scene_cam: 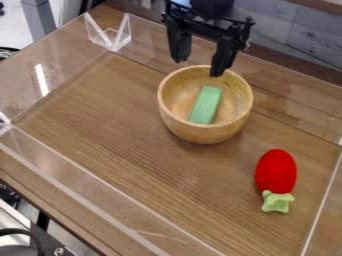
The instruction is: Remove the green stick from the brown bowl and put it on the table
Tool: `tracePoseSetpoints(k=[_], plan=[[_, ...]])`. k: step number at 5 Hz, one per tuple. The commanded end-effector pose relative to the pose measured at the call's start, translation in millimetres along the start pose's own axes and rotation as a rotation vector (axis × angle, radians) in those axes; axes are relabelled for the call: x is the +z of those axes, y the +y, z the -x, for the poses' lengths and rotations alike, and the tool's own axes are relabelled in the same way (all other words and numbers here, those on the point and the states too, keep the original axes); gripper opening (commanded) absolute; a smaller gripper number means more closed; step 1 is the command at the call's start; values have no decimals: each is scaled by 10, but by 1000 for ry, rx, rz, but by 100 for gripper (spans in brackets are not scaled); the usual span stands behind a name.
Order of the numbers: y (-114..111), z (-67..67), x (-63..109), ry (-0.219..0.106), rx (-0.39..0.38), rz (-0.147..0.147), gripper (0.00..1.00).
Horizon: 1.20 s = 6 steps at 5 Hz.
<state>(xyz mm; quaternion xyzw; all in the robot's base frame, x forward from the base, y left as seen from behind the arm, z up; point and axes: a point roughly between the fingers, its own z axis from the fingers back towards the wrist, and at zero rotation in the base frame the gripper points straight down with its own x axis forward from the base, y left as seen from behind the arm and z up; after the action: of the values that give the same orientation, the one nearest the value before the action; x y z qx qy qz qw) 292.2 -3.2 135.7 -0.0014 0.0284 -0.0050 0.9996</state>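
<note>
Wood-grain table (120, 150) with low clear walls carries the brown bowl (171, 110). Directly under the gripper (203, 58), whose fingers stand wide apart holding nothing, lies the green stick (206, 104) inside that bowl: a flat, pale-green matte block, seemingly leaning against the inner wall, apart from the fingertips.
</note>
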Motion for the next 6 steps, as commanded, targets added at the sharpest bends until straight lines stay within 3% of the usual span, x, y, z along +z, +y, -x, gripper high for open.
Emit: tracePoseSetpoints(k=[1,2,3,4,6], plan=[[39,-8,-154,9,22,4,100],[75,-22,-385,18,42,4,100],[38,-15,-552,-1,85,16,100],[6,-31,-663,-32,132,22,100],[-88,-168,-820,-63,118,16,100]])
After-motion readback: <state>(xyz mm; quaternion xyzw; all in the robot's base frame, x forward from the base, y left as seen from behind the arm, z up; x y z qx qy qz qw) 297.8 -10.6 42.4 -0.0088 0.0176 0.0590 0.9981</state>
